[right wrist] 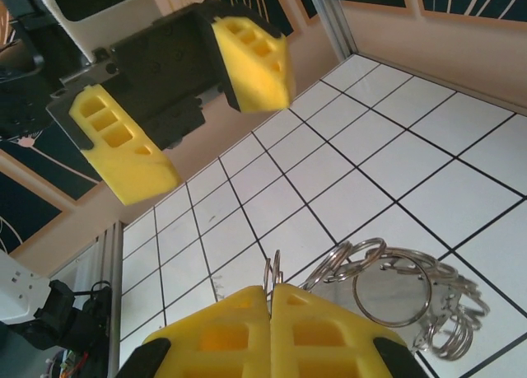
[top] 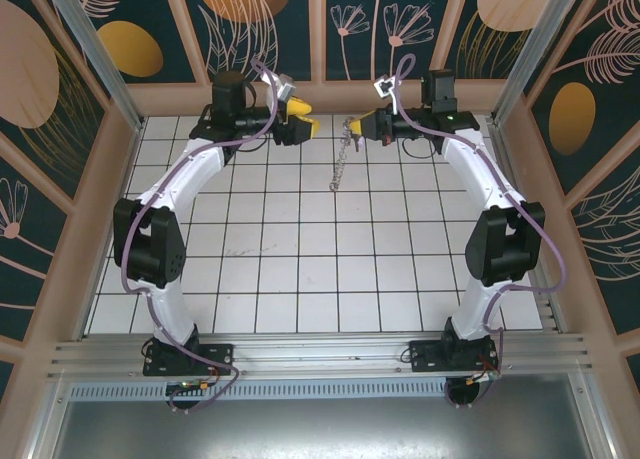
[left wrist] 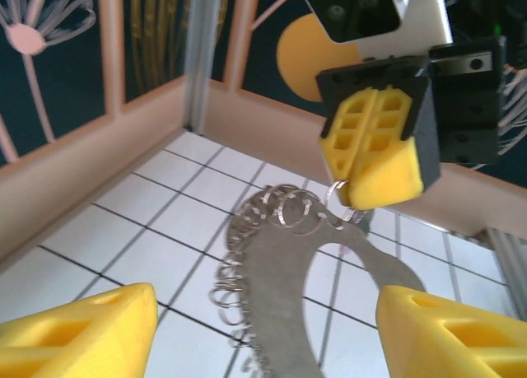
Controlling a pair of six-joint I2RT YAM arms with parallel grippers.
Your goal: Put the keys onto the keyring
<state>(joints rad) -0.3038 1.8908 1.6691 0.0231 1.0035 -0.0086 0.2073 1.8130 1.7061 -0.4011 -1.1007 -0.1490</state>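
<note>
The keyring (top: 343, 157) hangs over the far middle of the floor from my right gripper (top: 363, 122), which is shut on one of its small silvery split rings (right wrist: 272, 273). In the left wrist view the keyring (left wrist: 276, 296) is a flat grey looped band with several silvery rings along its edge, dangling below the right gripper (left wrist: 368, 193). My left gripper (top: 300, 127) faces it at close range, open, its yellow fingers (left wrist: 82, 329) standing either side of the band without touching it. The keys are hidden.
The white tiled floor (top: 300, 279) lies below, bounded by low peach walls (top: 330, 97) and aluminium posts (top: 90, 49). The two grippers are close together near the back wall. The arms' bases (top: 190, 357) sit at the near edge.
</note>
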